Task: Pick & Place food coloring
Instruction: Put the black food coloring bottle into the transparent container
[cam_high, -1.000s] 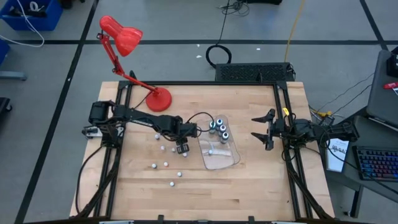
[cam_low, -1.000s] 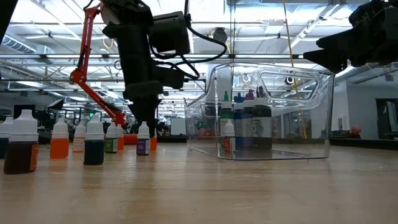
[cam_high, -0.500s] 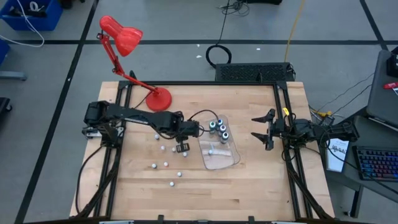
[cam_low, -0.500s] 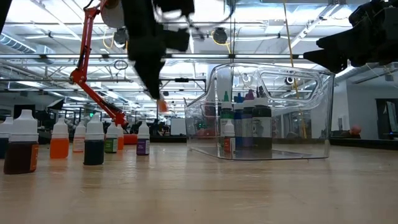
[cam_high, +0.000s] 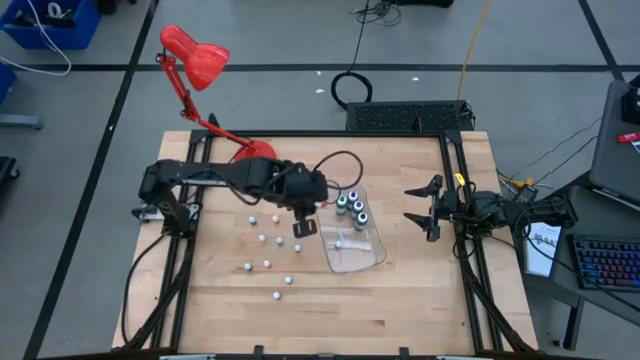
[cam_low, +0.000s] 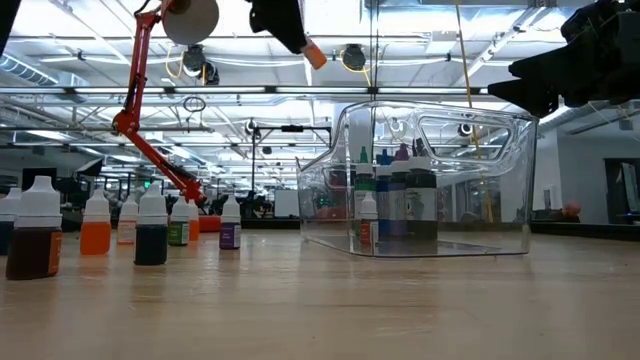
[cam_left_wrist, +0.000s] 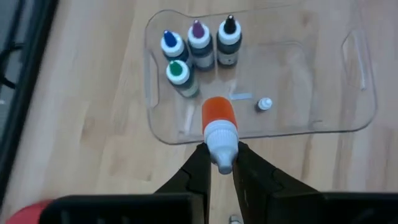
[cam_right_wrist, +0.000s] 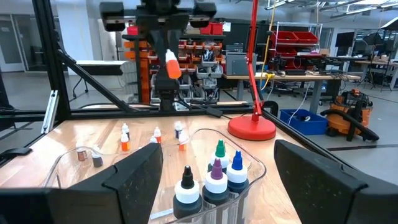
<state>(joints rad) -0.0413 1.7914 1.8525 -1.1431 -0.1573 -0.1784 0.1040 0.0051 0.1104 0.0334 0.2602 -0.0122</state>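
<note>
Scene: a wooden worktop (cam_high: 400, 290) seen from above, with a dark robot arm at each side and a red desk lamp (cam_high: 205, 75) standing near the far left corner.
Left hand: the left hand (cam_high: 303, 222) is raised over the middle of the worktop, just left of the tray, its fingers shut tight on a small orange-filled bottle (cam_left_wrist: 219, 129).
Held bottle: pinched at its white cap end, with the orange body sticking out beyond the fingertips; it hangs tilted, well above the wood, in the level view (cam_low: 312, 53).
Tray: a clear plastic tray (cam_high: 368, 258) sits right of centre; four taller bottles (cam_left_wrist: 198, 46) with blue, purple, black and green tops stand close together at its far end, and one tiny bottle (cam_left_wrist: 265, 104) lies alone on the tray floor.
Loose bottles: about eight tiny bottles (cam_high: 268, 264) stand scattered on the wood left of the tray, toward the front left.
Right hand: the right hand (cam_high: 428, 213) waits near the right edge, fingers spread wide, holding nothing.
Risk, grip: the hold is only on the narrow cap, so the bottle could slip or swing out on the way over.
Risk, placement: released from this height, it may bounce out of the tray or knock over the standing bottles.
Risk, path: a low approach could clip the tray's near wall and shove it.
</note>
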